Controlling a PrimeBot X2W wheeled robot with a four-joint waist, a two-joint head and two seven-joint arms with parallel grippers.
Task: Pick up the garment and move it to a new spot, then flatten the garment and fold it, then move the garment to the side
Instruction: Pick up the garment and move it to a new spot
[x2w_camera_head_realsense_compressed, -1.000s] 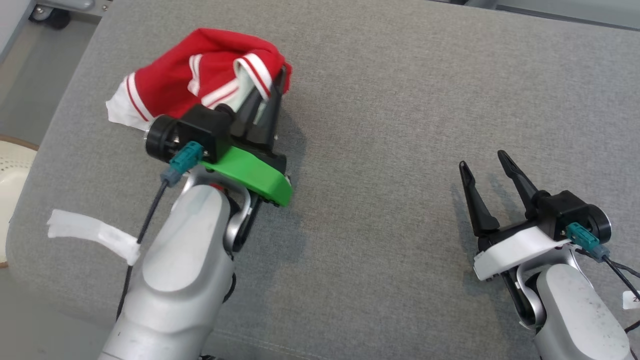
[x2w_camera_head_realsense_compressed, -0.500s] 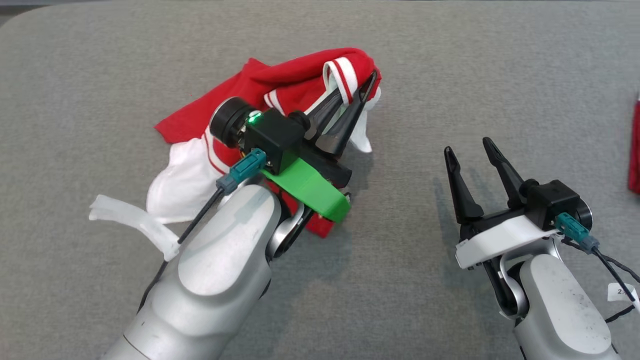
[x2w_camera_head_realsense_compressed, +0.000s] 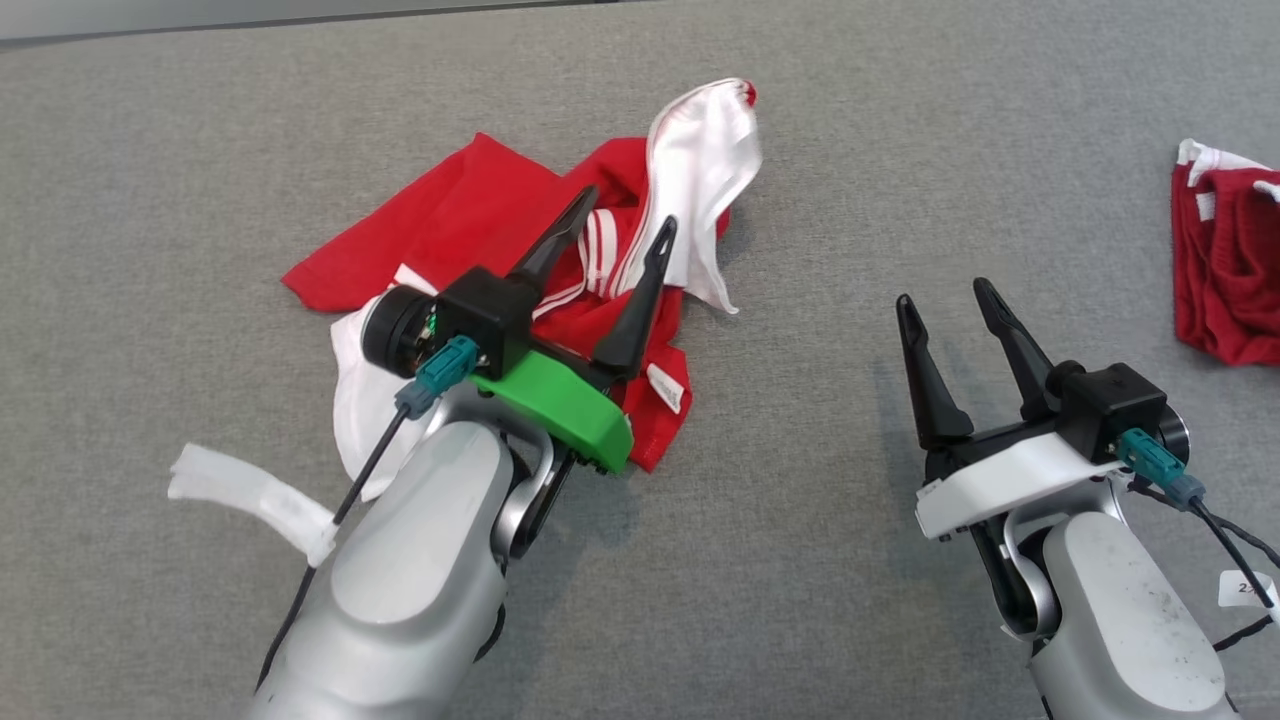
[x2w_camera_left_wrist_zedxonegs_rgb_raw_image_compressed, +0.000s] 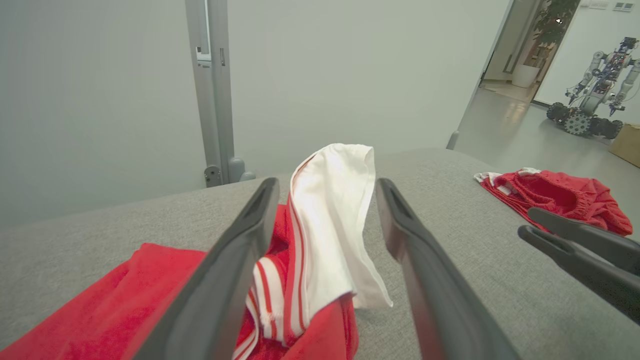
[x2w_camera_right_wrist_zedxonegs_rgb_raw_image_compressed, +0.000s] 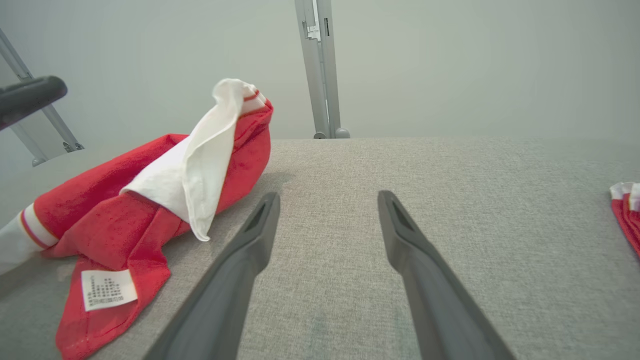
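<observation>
A crumpled red garment (x2w_camera_head_realsense_compressed: 470, 215) with white panels and striped trim lies on the grey cushioned surface (x2w_camera_head_realsense_compressed: 800, 150), a white fold sticking up at its far end (x2w_camera_left_wrist_zedxonegs_rgb_raw_image_compressed: 332, 220). My left gripper (x2w_camera_head_realsense_compressed: 628, 208) is open just above the garment's middle, with nothing held between its fingers (x2w_camera_left_wrist_zedxonegs_rgb_raw_image_compressed: 240, 250). The garment (x2w_camera_right_wrist_zedxonegs_rgb_raw_image_compressed: 125, 210) lies to the left in the right wrist view, its label facing up. My right gripper (x2w_camera_head_realsense_compressed: 945, 298) is open over bare cushion, well to the right of the garment.
A second red and white garment (x2w_camera_head_realsense_compressed: 1230, 270) lies bunched at the right edge of the surface. A strip of white tape (x2w_camera_head_realsense_compressed: 250, 490) hangs beside my left forearm. Behind the cushion stand a pale wall and a metal post (x2w_camera_right_wrist_zedxonegs_rgb_raw_image_compressed: 320, 70).
My left gripper has opened and let go of the garment, which now lies slumped on the cushion. The head camera has shifted, bringing the second garment further into view.
</observation>
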